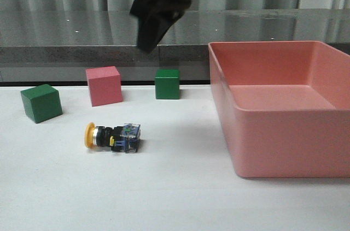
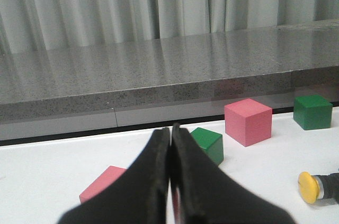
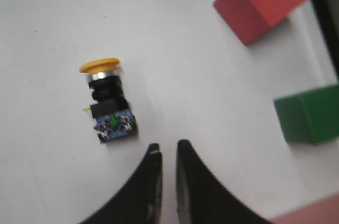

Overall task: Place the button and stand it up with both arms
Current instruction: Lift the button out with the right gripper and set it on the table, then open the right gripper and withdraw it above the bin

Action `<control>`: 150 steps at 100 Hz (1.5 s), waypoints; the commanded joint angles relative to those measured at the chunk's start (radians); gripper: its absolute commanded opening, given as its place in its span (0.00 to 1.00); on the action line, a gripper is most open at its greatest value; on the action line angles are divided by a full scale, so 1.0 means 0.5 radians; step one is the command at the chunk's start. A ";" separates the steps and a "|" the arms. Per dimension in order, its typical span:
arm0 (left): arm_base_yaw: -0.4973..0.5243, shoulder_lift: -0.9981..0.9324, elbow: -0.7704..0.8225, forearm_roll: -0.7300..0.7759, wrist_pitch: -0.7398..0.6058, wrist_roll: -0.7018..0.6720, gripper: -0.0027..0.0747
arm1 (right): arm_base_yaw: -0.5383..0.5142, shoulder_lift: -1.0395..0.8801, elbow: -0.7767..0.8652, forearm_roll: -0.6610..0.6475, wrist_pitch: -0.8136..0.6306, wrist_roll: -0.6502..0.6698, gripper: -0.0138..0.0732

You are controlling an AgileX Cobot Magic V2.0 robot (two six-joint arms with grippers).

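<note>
The button [image 1: 112,135] lies on its side on the white table, yellow cap to the left and clear bluish base to the right. It also shows in the right wrist view [image 3: 107,101] and at the edge of the left wrist view [image 2: 312,187]. My right gripper [image 1: 146,44] hangs high above the table behind the button; its jaws [image 3: 168,147] are almost shut with a narrow gap and hold nothing. My left gripper [image 2: 171,128] is shut and empty, high over the table to the left of the cubes, and out of the front view.
A green cube [image 1: 41,102], a pink cube [image 1: 104,85] and another green cube [image 1: 167,83] stand behind the button. A large pink bin [image 1: 284,105] fills the right side. Another pink block [image 2: 103,181] lies near my left gripper. A grey ledge runs along the back.
</note>
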 commanded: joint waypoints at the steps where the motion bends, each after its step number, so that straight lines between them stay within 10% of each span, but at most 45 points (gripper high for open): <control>1: 0.000 -0.063 0.088 -0.015 -0.151 -0.018 0.01 | -0.144 -0.235 -0.054 0.001 0.067 0.164 0.09; 26: 0.000 -0.063 0.088 -0.015 -0.151 -0.018 0.01 | -0.644 -0.696 0.262 0.001 0.039 0.478 0.09; 58: 0.000 -0.063 0.088 -0.015 -0.151 -0.018 0.01 | -1.101 -1.596 1.444 0.004 -0.847 0.575 0.09; 92: 0.000 -0.063 0.088 -0.015 -0.151 -0.018 0.01 | -1.117 -2.388 2.418 0.296 -1.296 0.586 0.09; 150: 0.000 -0.063 0.088 -0.027 -0.155 -0.018 0.01 | -1.117 -3.278 2.668 0.159 -1.053 0.582 0.09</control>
